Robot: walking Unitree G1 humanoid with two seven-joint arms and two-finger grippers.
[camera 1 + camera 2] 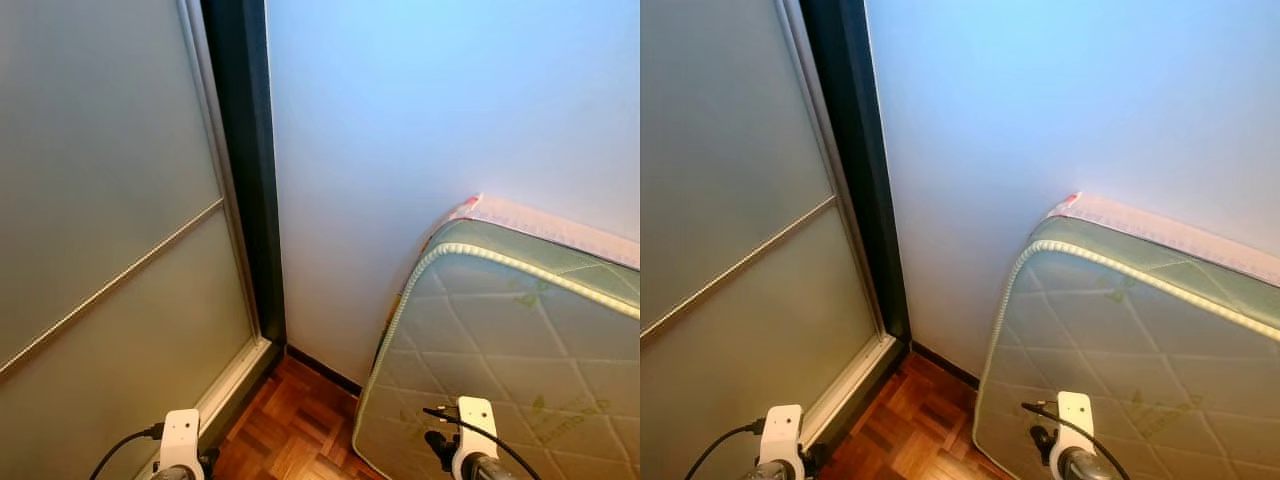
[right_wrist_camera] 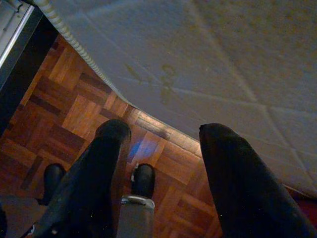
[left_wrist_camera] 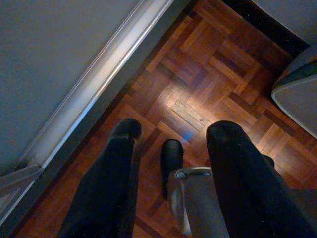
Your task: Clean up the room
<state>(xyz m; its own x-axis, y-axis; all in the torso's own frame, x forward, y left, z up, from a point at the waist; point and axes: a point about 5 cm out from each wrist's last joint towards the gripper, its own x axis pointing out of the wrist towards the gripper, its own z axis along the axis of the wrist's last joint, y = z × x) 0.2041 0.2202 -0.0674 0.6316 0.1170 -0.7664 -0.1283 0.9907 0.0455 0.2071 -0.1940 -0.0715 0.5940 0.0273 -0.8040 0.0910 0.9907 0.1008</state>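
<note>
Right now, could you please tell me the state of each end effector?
Left end effector: open, holding nothing, above the parquet floor.
Right end effector: open, holding nothing, beside the mattress.

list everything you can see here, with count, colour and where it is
mattress: 1, pale green quilted, standing on edge, leaning against the wall on the robot's right
wall: 1, white, straight ahead
sliding door: 1, frosted grey panel with a dark frame, on the robot's left
parquet floor: 1, reddish brown wood, below
skirting: 1, dark strip at the wall's foot
left gripper: 1, black fingers apart, hanging over the floor
right gripper: 1, black fingers apart, by the mattress's lower edge
</note>
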